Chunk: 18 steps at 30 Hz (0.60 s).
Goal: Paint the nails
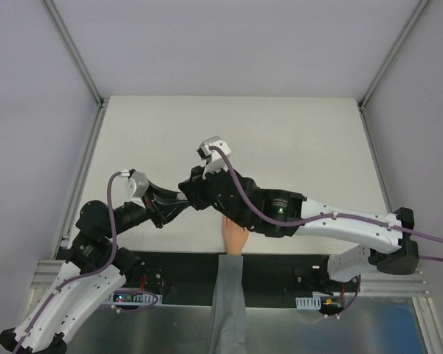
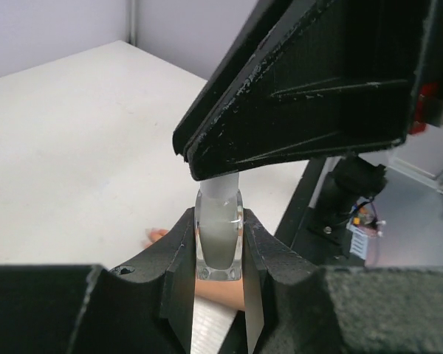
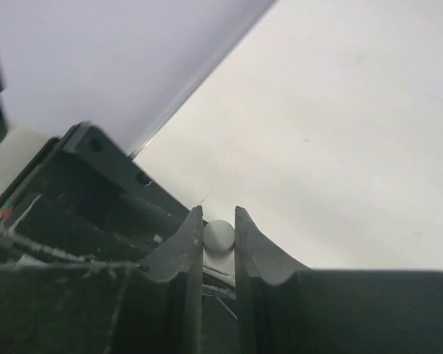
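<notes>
A small peach hand (image 1: 235, 237) with a grey sleeve (image 1: 227, 295) lies at the table's near edge, its fingers under my right arm. The nails are hidden there. In the left wrist view one fingertip (image 2: 155, 236) shows, too blurred to make out a nail. My left gripper (image 2: 219, 218) is shut on a clear nail polish bottle (image 2: 219, 240) with pale liquid, held above the hand. My right gripper (image 3: 218, 215) is shut on the bottle's white cap (image 3: 218, 236), directly above the bottle. In the top view both grippers (image 1: 183, 199) meet left of the hand.
The white table (image 1: 280, 140) stretches behind the arms, with metal frame posts (image 1: 77, 55) at its back corners. A black strip (image 1: 280, 269) with electronics runs along the near edge. My right arm (image 1: 332, 221) crosses above the hand.
</notes>
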Tool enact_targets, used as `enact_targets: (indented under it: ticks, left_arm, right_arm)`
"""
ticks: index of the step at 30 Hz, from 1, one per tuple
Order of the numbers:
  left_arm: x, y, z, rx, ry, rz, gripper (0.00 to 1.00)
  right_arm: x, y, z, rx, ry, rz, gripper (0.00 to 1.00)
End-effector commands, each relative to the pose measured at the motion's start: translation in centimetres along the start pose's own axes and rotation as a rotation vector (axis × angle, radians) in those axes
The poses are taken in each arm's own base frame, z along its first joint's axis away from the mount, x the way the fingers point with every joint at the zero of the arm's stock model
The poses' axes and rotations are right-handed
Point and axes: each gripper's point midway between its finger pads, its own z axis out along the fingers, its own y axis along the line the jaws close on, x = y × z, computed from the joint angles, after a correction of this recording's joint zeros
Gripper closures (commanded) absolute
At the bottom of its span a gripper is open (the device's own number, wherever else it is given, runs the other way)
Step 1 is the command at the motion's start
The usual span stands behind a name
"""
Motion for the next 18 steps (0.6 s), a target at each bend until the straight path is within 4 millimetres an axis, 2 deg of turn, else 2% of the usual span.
enact_targets:
  ticks: [1, 6, 8, 9, 11, 12, 14, 15, 16, 18]
  left_arm:
    - [-5.8, 4.2, 0.7, -0.21, -0.246, 0.184, 1.0]
    - [-4.7, 4.2, 0.7, -0.197, -0.241, 0.146, 1.0]
    - [-4.4, 3.7, 0.5, -0.18, -0.24, 0.121, 1.0]
    - [-4.0, 3.4, 0.5, -0.164, -0.229, 0.112, 1.0]
    - [-3.3, 2.8, 0.3, -0.136, -0.201, 0.082, 1.0]
    - [-2.7, 1.8, 0.3, -0.083, -0.171, 0.074, 1.0]
    - [-1.7, 0.7, 0.3, -0.024, -0.119, 0.032, 1.0]
    - [-1.0, 0.2, 0.3, 0.005, -0.084, 0.005, 1.0]
    - [-0.5, -0.8, 0.2, 0.056, -0.052, -0.033, 1.0]
    - [0.1, -2.0, 0.0, 0.111, -0.017, -0.074, 1.0]
  right_arm:
    - [3.9, -4.5, -0.6, 0.404, -0.01, -0.04, 1.0]
    - [2.8, -2.3, 0.1, 0.319, -0.03, -0.035, 1.0]
    - [2.4, -2.0, 0.2, 0.298, -0.035, -0.038, 0.95]
    - [2.1, -1.5, 0.3, 0.255, -0.023, -0.067, 0.86]
    - [1.6, -1.4, -0.1, 0.227, -0.014, -0.089, 0.74]
    - [1.5, -1.0, -0.2, 0.17, 0.009, -0.109, 0.62]
    - [0.3, -1.1, -1.5, 0.119, 0.011, -0.17, 0.53]
    - [0.2, -0.8, -1.9, 0.059, 0.03, -0.177, 0.44]
    - [-0.6, -0.9, -3.1, 0.014, 0.022, -0.199, 0.41]
    - [-0.8, -0.5, -4.1, -0.107, 0.053, -0.215, 0.32]
